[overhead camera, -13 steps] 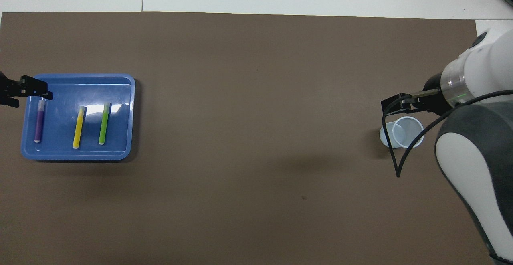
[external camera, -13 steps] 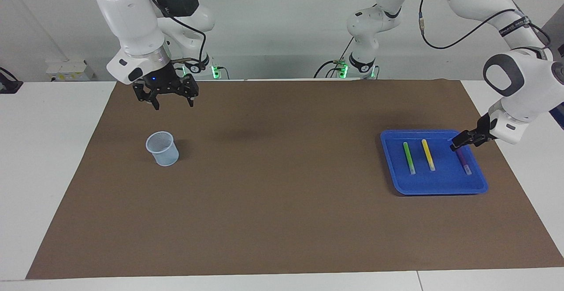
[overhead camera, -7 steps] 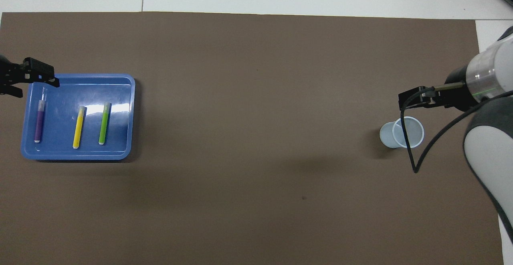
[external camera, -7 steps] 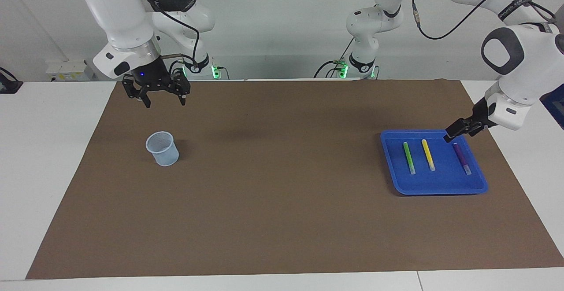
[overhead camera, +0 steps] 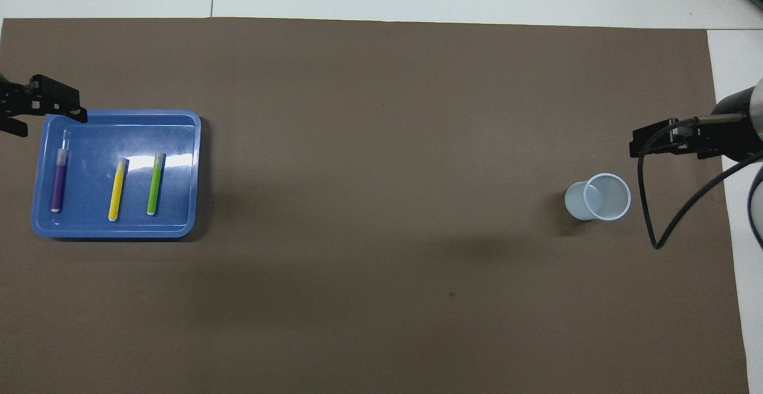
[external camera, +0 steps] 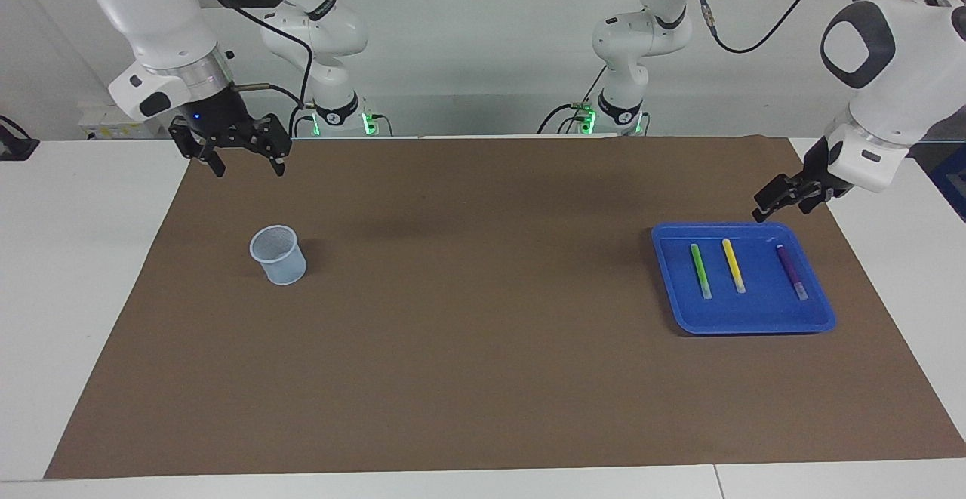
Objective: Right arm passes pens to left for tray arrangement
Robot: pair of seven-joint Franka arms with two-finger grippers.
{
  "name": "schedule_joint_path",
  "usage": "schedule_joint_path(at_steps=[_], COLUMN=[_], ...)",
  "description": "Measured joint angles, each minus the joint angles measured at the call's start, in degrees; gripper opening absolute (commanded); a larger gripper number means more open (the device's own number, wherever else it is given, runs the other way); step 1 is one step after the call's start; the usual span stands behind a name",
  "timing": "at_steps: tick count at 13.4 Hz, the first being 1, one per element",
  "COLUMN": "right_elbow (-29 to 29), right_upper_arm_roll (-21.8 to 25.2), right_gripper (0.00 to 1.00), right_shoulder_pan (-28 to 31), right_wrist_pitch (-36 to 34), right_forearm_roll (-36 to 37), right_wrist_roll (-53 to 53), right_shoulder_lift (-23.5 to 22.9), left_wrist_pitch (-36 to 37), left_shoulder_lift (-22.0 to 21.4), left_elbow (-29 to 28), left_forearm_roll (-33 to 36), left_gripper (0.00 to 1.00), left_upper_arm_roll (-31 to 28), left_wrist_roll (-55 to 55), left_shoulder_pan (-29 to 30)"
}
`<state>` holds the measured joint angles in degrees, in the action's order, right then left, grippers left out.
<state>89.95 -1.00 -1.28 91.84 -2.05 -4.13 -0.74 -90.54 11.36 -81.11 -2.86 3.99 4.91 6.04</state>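
Both arms have drawn back since the earlier frames: the left gripper [external camera: 785,198], formerly low over the purple pen [external camera: 792,272], now hangs raised just off the tray [external camera: 755,321] at the corner nearest its own base, and the right gripper [external camera: 230,153] has lifted away from the plastic cup [external camera: 278,255] toward the right arm's end of the surface [external camera: 468,378]. Jaws on both grippers stand released and carry nothing. All three pens lie inside the tray, flat and roughly parallel, well apart from one another: the green pen [external camera: 700,271] toward the tray's side facing the cup, the yellow pen [external camera: 733,265] beside it near the middle, the purple pen toward the tray's outer side. Their spacing and common direction are judged to be a deliberate arrangement rather than a drop. The cup stands upright and appears empty in the overhead view, which fits its having served as the source of the pens. The tray itself sits on the brown mat at the left arm's end of the surface. On this evidence no pen is left outside the tray, and both grippers are raised clear of the surface.
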Motion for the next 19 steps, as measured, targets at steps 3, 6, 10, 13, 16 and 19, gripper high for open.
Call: schedule_joint_path(at_steps=[3, 6, 10, 13, 16, 19], right_elbow=[0.0, 0.0, 0.01, 0.03, 0.03, 0.03], right_upper_arm_roll=[-0.04, -0.11, -0.13, -0.13, -0.13, -0.13], right_gripper=[1.0, 1.0, 1.0, 1.0, 1.0, 1.0], right_shoulder_pan=[-0.02, -0.02, -0.02, -0.02, -0.02, -0.01], right_wrist_pitch=[0.0, 0.0, 0.0, -0.05, -0.06, -0.06], right_forearm_roll=[-0.52, -0.6, -0.6, -0.6, -0.6, -0.6], right_wrist_roll=[0.0, 0.0, 0.0, 0.0, 0.0, 0.0], right_shoulder_lift=[0.0, 0.0, 0.0, 0.0, 0.0, 0.0], left_wrist_pitch=[2.92, 3.33, 3.81, 4.62, 4.92, 5.77], left_shoulder_lift=[-2.82, -3.72, -4.36, -6.3, -10.07, -13.0], left_elbow=[0.02, 0.02, -0.46, -3.53, -7.1, -8.06], left_forearm_roll=[0.35, 0.73, 0.73, 0.75, 0.76, 0.84], left_gripper=[1.0, 1.0, 1.0, 1.0, 1.0, 1.0], left_upper_arm_roll=[-0.02, 0.19, 0.3, 0.34, 0.11, -0.8], left_wrist_roll=[0.01, 0.02, 0.02, 0.02, 0.02, 0.02], left_shoulder_pan=[-1.96, -2.94, -4.27, -5.15, -5.21, -6.58])
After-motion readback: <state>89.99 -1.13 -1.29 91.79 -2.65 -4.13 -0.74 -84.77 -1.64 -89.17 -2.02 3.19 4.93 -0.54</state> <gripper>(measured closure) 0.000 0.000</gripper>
